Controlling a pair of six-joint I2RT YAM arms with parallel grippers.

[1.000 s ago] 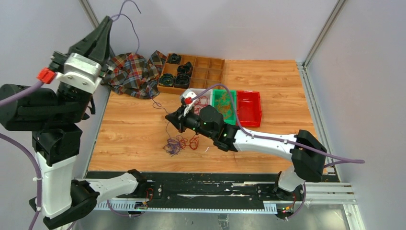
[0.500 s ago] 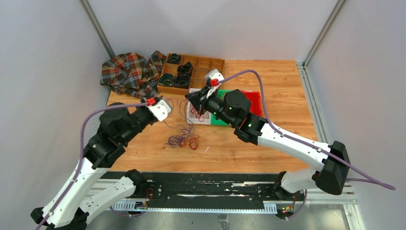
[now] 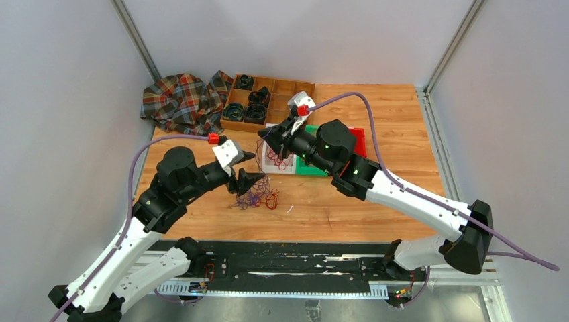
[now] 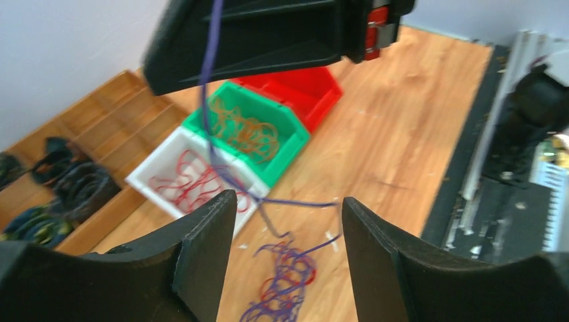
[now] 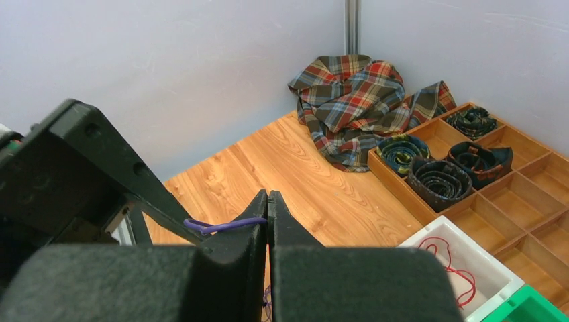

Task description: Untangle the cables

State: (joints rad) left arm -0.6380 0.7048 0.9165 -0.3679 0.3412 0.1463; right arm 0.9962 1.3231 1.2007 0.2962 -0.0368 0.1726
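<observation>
A knot of purple and red cables [image 3: 255, 196] lies on the wooden table, also in the left wrist view as the tangle [image 4: 290, 282]. My right gripper [image 3: 274, 142] hovers above it near the bins, shut on a purple cable [image 5: 221, 225] that loops out beside the pinched tips of the right gripper [image 5: 268, 196]. That purple strand [image 4: 211, 80] hangs down to the knot. My left gripper [image 3: 255, 169] is just left of the strand, open; in its own view the left gripper [image 4: 288, 201] frames the knot, and a purple strand crosses the gap ungripped.
A white bin [image 3: 270, 163] holds red cables, a green bin [image 3: 313, 168] orange ones, and a red bin [image 3: 355, 149] stands beside them. Behind are a wooden divider tray [image 3: 295, 100] with black coils and a plaid cloth [image 3: 181, 100]. A black rail runs along the near edge.
My left arm swung down from high at the left to the knot and opened its jaws. My right gripper lifted back toward the bins with the purple cable.
</observation>
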